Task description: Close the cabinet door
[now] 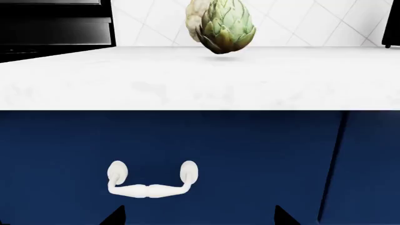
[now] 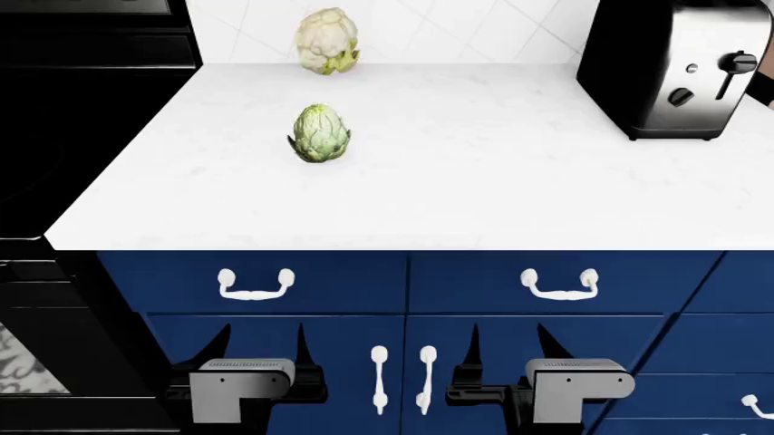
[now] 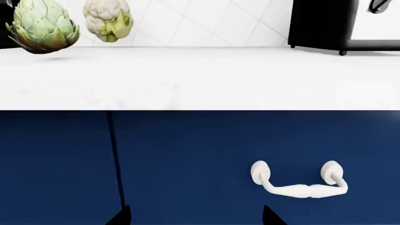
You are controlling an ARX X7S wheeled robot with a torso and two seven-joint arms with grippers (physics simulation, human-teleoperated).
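Two navy cabinet doors (image 2: 351, 362) with upright white handles (image 2: 380, 377) sit below the drawer row, between my two grippers. Both look flush with the cabinet front, and no view shows a door standing open. My left gripper (image 2: 260, 346) is open in front of the left door, under the left drawer handle (image 1: 150, 180). My right gripper (image 2: 510, 346) is open in front of the right door, under the right drawer handle (image 3: 297, 180). Each wrist view shows only dark fingertips (image 1: 115, 216) (image 3: 122, 216) set wide apart with nothing between them.
The white counter (image 2: 484, 181) carries an artichoke (image 2: 319, 133), a cauliflower (image 2: 326, 40) by the tiled wall and a black toaster (image 2: 672, 68) at the right. A black oven (image 2: 49, 136) stands at the left. Another white handle (image 2: 756, 404) shows at the far lower right.
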